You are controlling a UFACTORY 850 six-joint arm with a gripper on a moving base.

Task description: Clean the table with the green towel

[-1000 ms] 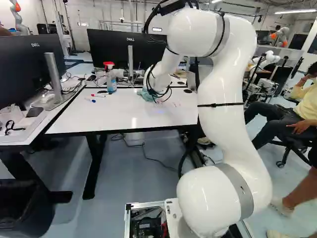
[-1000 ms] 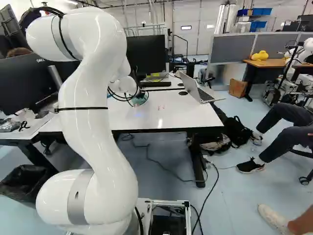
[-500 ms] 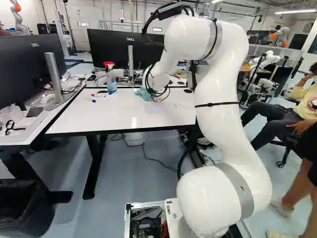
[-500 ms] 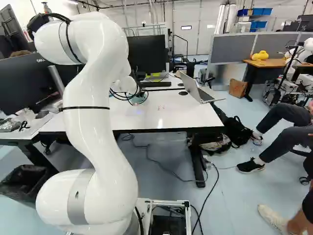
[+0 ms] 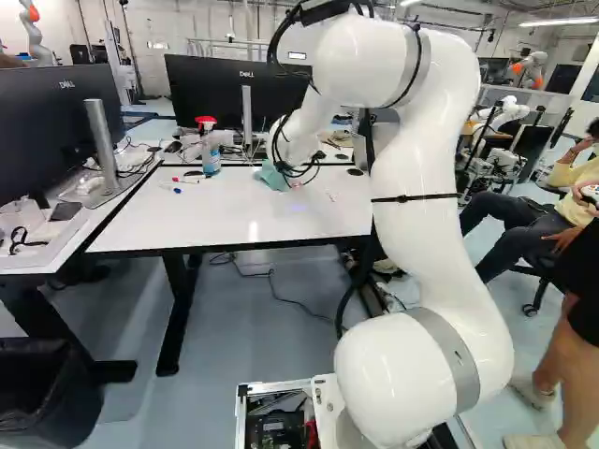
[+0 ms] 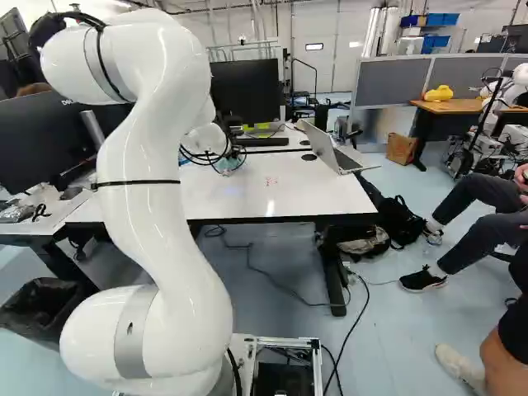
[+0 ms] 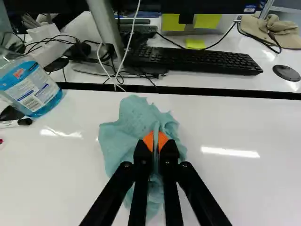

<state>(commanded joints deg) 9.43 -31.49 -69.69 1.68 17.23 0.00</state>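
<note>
Wrist view: my hand [image 7: 155,141] grips the green towel [image 7: 115,136] against the desk [image 7: 244,188]; wiping stage, I judge. Next: sweep red marks [image 6: 271,181], upper middle, right base view.

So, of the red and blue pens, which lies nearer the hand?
The red pen. The blue pen lies farther from the hand and its towel, nearer the left edge of the table in the left base view.
</note>
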